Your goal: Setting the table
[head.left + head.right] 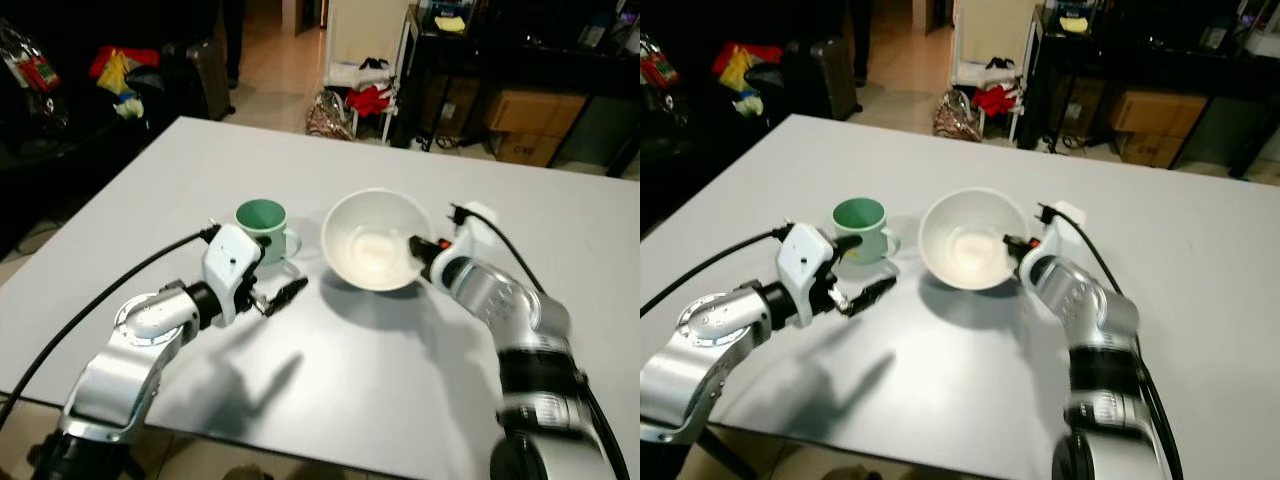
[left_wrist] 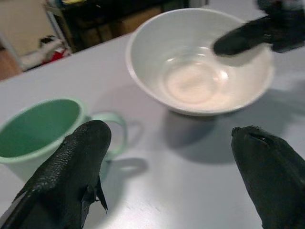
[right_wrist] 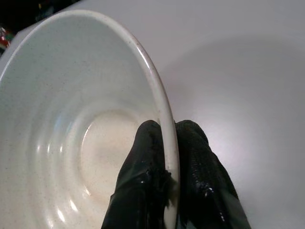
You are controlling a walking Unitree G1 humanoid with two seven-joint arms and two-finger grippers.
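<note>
The right hand (image 3: 164, 191) pinches the rim of the bowl (image 1: 375, 238), 1 finger inside the wall and 1 outside, closed tight on the thin edge. A rim grip like this looks chosen because the bowl is too wide to span; it lets the hand carry or drag the bowl from 1 side. The bowl hangs tilted toward me, its near side lower, and the shadow spread under it on the counter (image 1: 420, 360) suggests it is lifted or only lightly resting; I cannot tell whether its base touches. The bowl is empty.

The left hand (image 1: 283, 295) holds nothing. Its 2 fingers (image 2: 71, 162) stand wide apart, low over the counter and pointing toward the bowl. The mug (image 1: 264, 228), green inside, stands upright just beside this hand on its outer side, handle turned toward the bowl, near 1 finger but not visibly touched. The bowl sits just ahead of the open fingers.

My reading: the mug is already set at its place, and the bowl is being positioned next to it, with the left hand waiting free.
</note>
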